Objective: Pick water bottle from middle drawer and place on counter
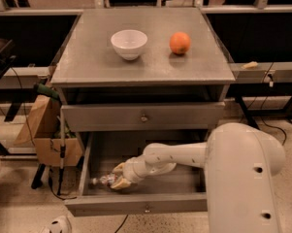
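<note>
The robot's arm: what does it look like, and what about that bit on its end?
The arm is smooth glossy white: a bulky rounded shell with small dark holes, narrowing to tubular links and a rounded wrist. No cables or markings show. Its gripper, inside the middle drawer, is yellowish-tan.

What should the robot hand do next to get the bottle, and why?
Probably close the gripper on the water bottle. Its fingers sit apart around the bottle's right end in the open middle drawer, so lifting now would likely leave it behind.
</note>
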`<state>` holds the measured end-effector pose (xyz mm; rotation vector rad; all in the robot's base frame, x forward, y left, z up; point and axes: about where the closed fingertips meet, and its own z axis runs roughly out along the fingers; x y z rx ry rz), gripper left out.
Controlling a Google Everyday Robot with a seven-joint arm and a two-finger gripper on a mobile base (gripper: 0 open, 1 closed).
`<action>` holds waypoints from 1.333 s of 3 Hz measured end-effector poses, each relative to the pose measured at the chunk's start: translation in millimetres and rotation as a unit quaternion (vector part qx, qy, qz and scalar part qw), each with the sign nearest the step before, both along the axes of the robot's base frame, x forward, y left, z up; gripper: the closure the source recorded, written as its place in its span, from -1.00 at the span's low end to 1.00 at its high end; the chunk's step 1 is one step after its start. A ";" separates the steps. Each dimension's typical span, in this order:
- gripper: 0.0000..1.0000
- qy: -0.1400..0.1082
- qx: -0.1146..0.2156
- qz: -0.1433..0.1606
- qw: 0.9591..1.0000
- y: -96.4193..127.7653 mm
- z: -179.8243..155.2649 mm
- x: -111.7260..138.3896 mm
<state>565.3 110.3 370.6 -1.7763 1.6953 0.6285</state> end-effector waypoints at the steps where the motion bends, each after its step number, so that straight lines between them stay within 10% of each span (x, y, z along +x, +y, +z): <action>1: 0.00 0.023 -0.024 0.012 0.999 3.6 -0.9 7.1; 4: 1.00 0.007 -0.047 -0.005 0.999 -49.4 66.2 -10.9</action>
